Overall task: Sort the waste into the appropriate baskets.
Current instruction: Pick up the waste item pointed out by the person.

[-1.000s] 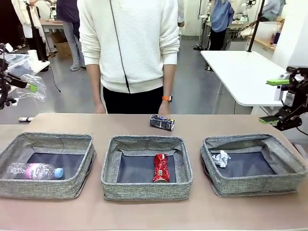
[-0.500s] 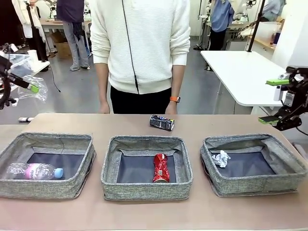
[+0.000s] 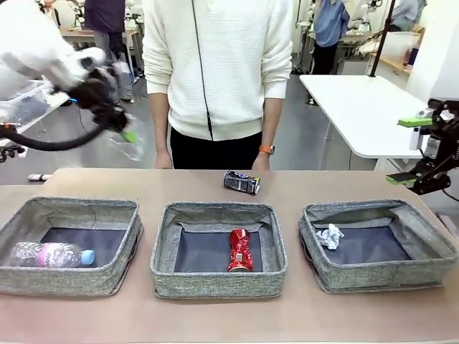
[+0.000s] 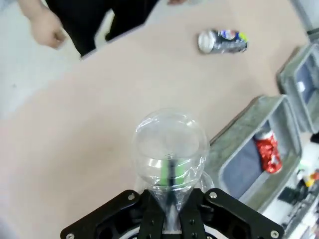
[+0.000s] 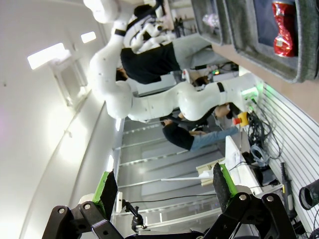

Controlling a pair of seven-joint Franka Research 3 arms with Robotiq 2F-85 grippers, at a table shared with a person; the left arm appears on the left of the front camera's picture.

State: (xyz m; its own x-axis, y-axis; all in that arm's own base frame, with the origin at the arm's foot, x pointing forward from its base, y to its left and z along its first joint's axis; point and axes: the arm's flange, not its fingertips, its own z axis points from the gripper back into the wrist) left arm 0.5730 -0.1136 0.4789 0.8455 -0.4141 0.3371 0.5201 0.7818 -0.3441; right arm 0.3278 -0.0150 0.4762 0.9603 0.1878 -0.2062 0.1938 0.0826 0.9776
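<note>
Left gripper (image 3: 123, 130) is up high over the far-left corner of the worktop (image 3: 143, 183), fingers pinching the clear plastic cup (image 3: 130, 148). The wrist view shows them clamped on it from both sides, squeezing it flat between them, a sensible hold for something that flimsy. It hangs well above the basket walls.

Likely bound for the left basket (image 3: 72, 279), where the bottle (image 3: 54, 254) lies — plastic with plastic. The red can (image 3: 239, 249) sits in the middle basket (image 3: 215, 283) and the paper wad (image 3: 330, 236) in the right basket (image 3: 373, 276).

One stray remains: the dark printed can (image 3: 241, 183) lies on its side just beyond the middle basket, near the person's hand (image 3: 265, 161). The right gripper (image 3: 409, 150) is parked out wide, fingers (image 5: 223, 185) spread and empty — probably free for that can.
</note>
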